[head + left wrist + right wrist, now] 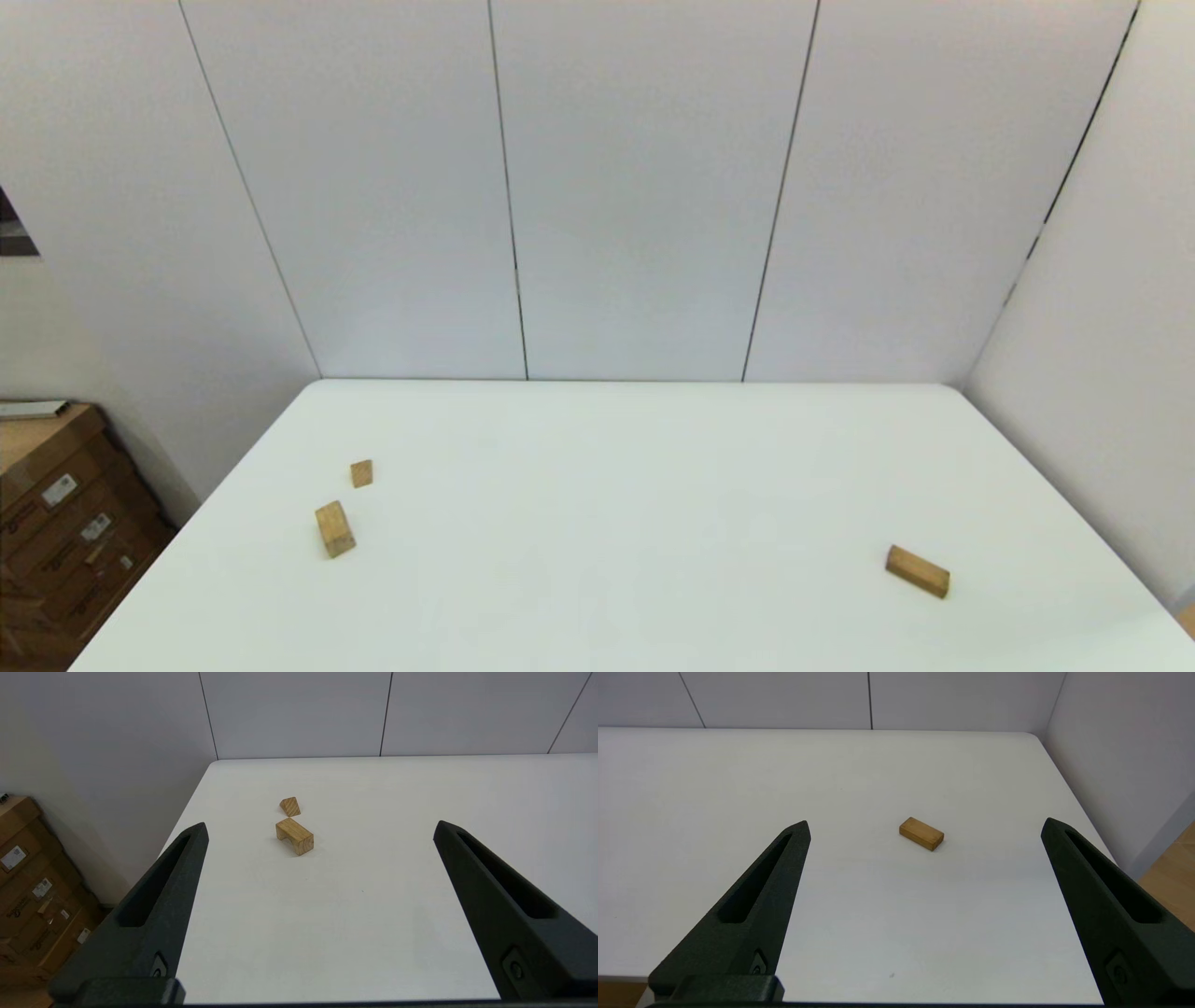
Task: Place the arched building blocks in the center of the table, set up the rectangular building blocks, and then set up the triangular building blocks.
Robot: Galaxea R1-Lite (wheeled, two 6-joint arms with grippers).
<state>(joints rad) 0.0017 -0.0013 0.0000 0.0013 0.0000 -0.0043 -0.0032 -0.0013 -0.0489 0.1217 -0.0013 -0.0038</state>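
On the left part of the white table (597,485) lies the arched block (334,528), a chunky tan piece whose hollow shows in the left wrist view (294,836). Just behind it sits the small triangular block (361,473) (290,806). The flat rectangular block (917,570) (921,833) lies alone at the right. Neither arm shows in the head view. My left gripper (320,828) hangs open, well short of the arched block. My right gripper (924,826) is open too, well short of the rectangular block. Both are empty.
Grey wall panels (644,187) close off the table's far side and a side wall (1102,308) its right. Stacked cardboard boxes (56,523) stand on the floor beyond the left edge. A bare white surface stretches between the two groups of blocks.
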